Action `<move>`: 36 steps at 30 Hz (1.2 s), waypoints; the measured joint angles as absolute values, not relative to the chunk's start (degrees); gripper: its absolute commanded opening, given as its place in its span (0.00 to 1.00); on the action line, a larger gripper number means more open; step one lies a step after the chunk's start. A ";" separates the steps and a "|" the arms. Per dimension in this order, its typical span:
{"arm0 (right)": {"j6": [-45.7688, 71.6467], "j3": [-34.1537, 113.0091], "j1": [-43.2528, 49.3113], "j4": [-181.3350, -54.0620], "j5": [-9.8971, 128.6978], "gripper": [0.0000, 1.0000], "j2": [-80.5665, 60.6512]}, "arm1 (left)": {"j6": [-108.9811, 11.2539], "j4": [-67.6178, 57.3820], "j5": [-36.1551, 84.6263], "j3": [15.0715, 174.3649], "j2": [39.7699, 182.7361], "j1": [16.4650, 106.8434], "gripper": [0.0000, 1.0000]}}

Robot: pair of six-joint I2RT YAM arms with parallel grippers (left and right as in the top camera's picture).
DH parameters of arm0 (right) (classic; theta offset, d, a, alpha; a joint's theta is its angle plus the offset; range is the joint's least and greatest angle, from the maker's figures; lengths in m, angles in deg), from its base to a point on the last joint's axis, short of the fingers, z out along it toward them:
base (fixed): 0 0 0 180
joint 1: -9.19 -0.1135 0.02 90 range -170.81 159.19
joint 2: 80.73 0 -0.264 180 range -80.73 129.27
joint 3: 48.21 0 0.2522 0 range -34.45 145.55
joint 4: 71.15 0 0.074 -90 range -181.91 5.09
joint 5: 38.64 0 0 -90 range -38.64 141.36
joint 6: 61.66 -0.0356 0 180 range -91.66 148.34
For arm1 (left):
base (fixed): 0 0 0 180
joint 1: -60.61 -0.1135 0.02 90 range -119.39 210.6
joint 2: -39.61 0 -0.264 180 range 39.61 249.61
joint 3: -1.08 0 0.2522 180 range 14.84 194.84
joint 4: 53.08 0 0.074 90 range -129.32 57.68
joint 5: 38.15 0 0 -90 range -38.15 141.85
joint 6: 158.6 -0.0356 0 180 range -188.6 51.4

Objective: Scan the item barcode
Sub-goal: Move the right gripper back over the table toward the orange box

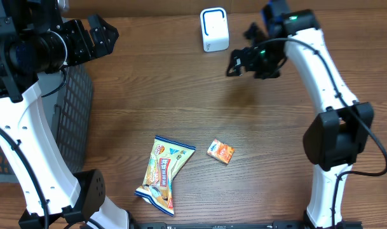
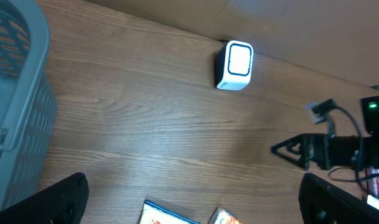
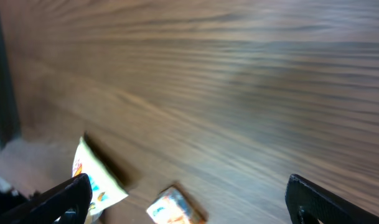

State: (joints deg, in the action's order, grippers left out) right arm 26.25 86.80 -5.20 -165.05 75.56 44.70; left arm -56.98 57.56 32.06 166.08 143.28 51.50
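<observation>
Wood-grain desk (image 1: 263,165), brown, matte, long streaks running left to right. Scanner (image 1: 214,30) stands by the far edge, approx. mid-desk: small white plastic block w/ rounded corners, blue outline round a glowing white face.

Snack packet (image 1: 164,175) lies flat toward the near edge, left of centre: glossy, crinkly film, long rectangle, pale w/ a red band, set at an angle. Small box (image 1: 220,151) sits just right of it, not touching: orange card, squat, also turned at an angle. Both are well apart from the scanner. No barcode is legible on either.

Grey plastic basket (image 1: 75,121) w/ lattice walls and a thick smooth rim stands at the desk's left edge.

Left gripper (image 1: 107,37), black, angular, hangs above the far-left corner over the basket rim; its fingers are spread wide w/ nothing between them. Right gripper (image 1: 241,54), black on a white arm, hovers just right of the scanner, above the desk; its fingers are likewise released and empty, w/ the small box and part of the packet on the desk showing between them in the wrist view, which is blurred.
</observation>
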 measured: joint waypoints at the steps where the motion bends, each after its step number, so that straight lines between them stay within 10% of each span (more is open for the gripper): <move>1: 26.23 86.80 -6.73 -165.07 76.26 1.00 44.70 | -56.98 57.56 32.06 166.08 143.28 51.50 1.00; 15: 26.21 85.45 -12.92 -167.50 71.56 0.99 44.70 | -56.96 57.56 32.06 166.08 143.28 51.50 1.00; 21: 29.18 74.21 -13.31 -167.72 68.04 0.86 44.72 | -56.98 57.56 32.08 166.08 143.28 51.50 1.00; 24: 32.26 66.48 -14.95 -166.08 67.45 0.62 44.78 | -56.98 57.53 32.08 166.08 143.28 51.50 1.00; 36: 35.08 57.36 -19.49 -161.53 67.00 0.56 44.87 | -56.98 57.56 32.06 166.08 143.28 51.50 1.00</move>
State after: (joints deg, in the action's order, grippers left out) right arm 35.08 57.36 -19.49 -161.53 67.00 44.87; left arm -56.98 57.56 32.06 166.08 143.28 51.50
